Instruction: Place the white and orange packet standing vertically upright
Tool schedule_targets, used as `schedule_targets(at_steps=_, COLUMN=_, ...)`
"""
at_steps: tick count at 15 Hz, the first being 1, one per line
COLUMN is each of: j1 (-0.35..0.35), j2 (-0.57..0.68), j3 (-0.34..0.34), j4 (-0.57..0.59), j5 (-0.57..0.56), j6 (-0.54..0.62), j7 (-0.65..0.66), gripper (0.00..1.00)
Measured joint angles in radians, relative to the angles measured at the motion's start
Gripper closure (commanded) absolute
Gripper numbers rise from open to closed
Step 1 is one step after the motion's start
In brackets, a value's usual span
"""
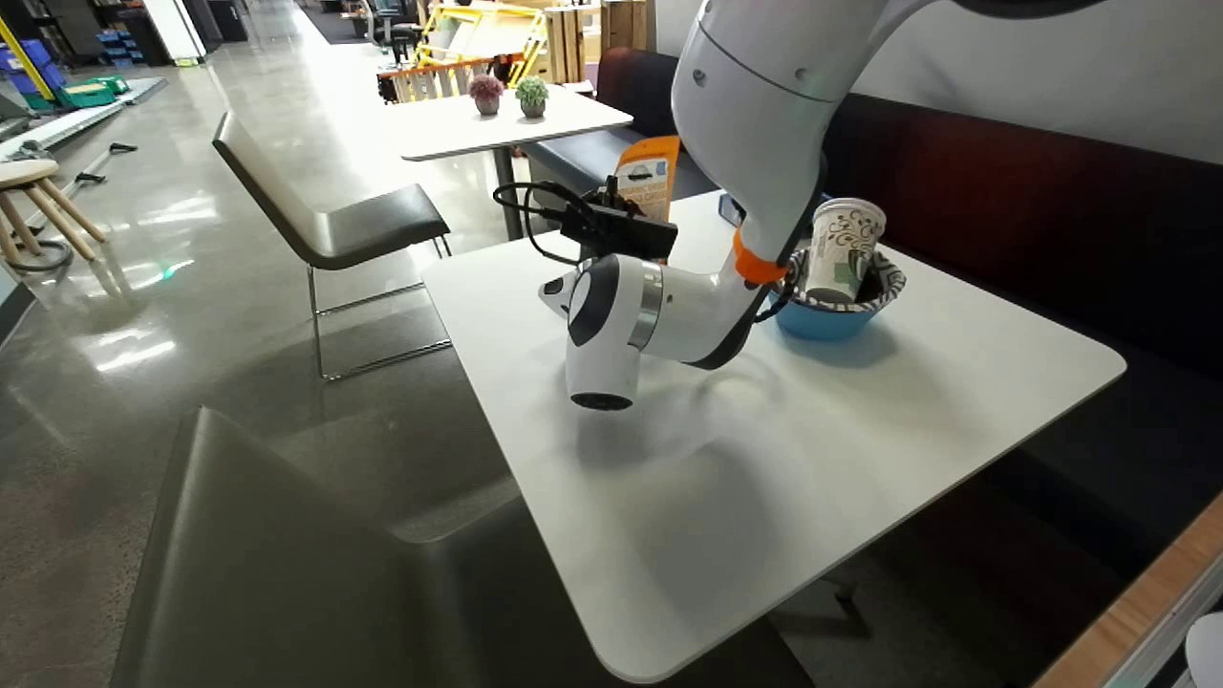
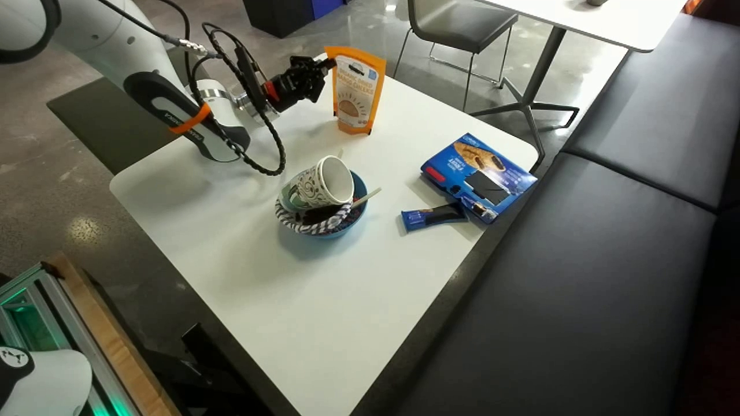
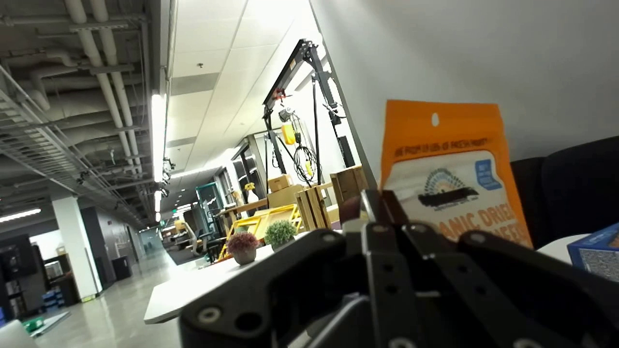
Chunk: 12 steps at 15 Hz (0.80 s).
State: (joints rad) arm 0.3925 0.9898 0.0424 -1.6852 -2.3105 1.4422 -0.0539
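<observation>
The white and orange packet (image 2: 356, 86) stands upright on the white table (image 2: 324, 323), near its far edge in an exterior view. It looks very slightly tilted; whether its base rests fully on the table is hard to tell. In an exterior view its upper part (image 1: 648, 177) shows behind the gripper and arm. My gripper (image 2: 331, 63) reaches the packet's upper side edge from the side. In the wrist view the fingertips (image 3: 382, 200) are close together at the left edge of the packet (image 3: 449, 145) and appear shut on it. The packet's lower part is hidden there by the fingers.
A blue bowl (image 1: 829, 323) holding a patterned paper cup (image 2: 315, 185) stands beside the arm. A blue box (image 2: 462, 164) and a blue wrapped bar (image 2: 430, 218) lie near the bench side. A dark bench (image 2: 566, 289) runs along the table.
</observation>
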Motion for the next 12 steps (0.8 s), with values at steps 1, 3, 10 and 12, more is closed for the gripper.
schedule_targets(at_steps=1, j1=0.000, j2=-0.004, j3=0.000, j4=-0.004, j5=0.001, j6=-0.015, j7=0.000, gripper=1.00)
schedule_targets(at_steps=3, j1=0.000, j2=-0.013, j3=0.001, j4=-0.015, j5=0.001, j6=-0.047, j7=-0.001, gripper=1.00)
schedule_targets(at_steps=10, j1=0.002, j2=-0.031, j3=0.001, j4=-0.056, j5=0.000, j6=-0.071, j7=-0.026, gripper=1.00)
schedule_targets(at_steps=12, j1=0.002, j2=-0.031, j3=-0.003, j4=-0.065, j5=-0.003, j6=-0.081, j7=-0.057, gripper=1.00)
